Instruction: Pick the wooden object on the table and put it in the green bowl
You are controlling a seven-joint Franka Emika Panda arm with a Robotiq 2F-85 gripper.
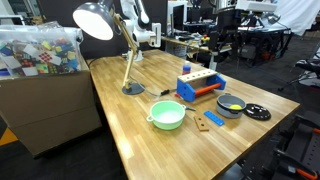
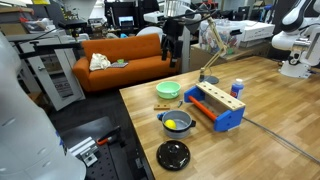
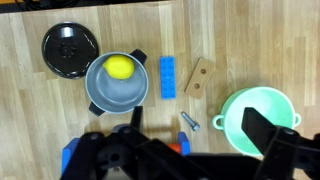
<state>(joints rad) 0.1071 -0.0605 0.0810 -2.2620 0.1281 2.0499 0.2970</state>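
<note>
The wooden object [image 3: 200,76] is a small tan block lying flat on the table between the flat blue strip [image 3: 168,76] and the green bowl [image 3: 258,122]. In an exterior view the block [image 1: 213,120] lies near the table's front edge, right of the green bowl [image 1: 167,115]. The bowl [image 2: 168,90] is empty and shows in both exterior views. My gripper [image 3: 197,128] is open and empty. It hangs high above the table [image 1: 222,42], well clear of the block and the bowl.
A grey bowl [image 3: 117,82] holds a yellow object, with a black disc [image 3: 69,48] beside it. A blue-and-orange toy box [image 1: 197,86] stands behind the bowls. A loose screw [image 3: 189,121] lies near the green bowl. A desk lamp [image 1: 128,50] stands mid-table.
</note>
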